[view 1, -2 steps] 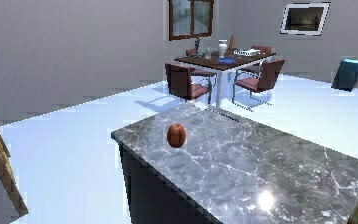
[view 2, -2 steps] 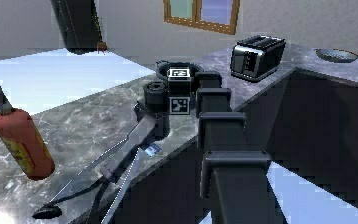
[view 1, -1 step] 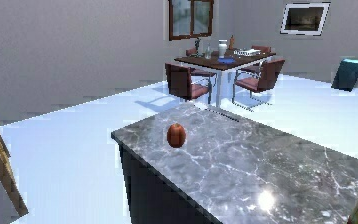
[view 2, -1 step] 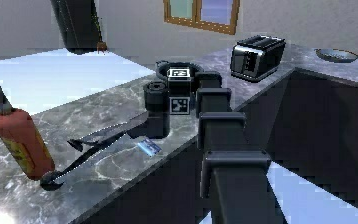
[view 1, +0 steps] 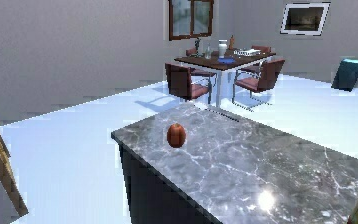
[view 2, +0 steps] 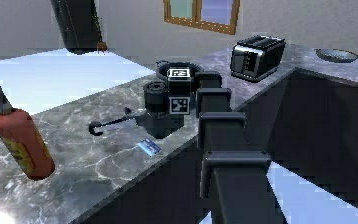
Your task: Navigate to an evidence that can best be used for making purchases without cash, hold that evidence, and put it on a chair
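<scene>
The small bluish card (view 2: 147, 148) lay flat on the marble surface (view 2: 77, 165) near the fingers (view 2: 115, 123), whose hold on anything I could not tell, and so thin a thing risked skidding away under a poorly aligned grasp.

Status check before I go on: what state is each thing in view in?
arm: extended across the counter.
gripper: cannot tell whether it holds anything.
blue card: lying flat on the counter.
bottle: standing upright.
toaster: upright on the counter.
chairs: upright at the dining table.
</scene>
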### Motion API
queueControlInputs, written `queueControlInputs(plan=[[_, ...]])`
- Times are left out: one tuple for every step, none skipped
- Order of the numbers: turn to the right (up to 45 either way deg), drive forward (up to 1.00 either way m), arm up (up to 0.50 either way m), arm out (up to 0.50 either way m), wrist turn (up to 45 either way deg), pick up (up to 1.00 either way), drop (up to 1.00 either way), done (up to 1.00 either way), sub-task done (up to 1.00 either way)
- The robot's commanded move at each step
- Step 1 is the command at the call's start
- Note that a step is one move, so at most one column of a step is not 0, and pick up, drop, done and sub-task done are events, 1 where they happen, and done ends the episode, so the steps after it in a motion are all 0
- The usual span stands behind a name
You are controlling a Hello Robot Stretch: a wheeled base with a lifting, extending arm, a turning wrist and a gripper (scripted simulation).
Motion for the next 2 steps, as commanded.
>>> queueControlInputs(plan=[[0.0,0.0,0.0,0.0,24.0,0.0,0.0,0.0,0.0],[0.0,0.0,-0.16,0.0,0.0,0.0,0.0,0.0,0.0]])
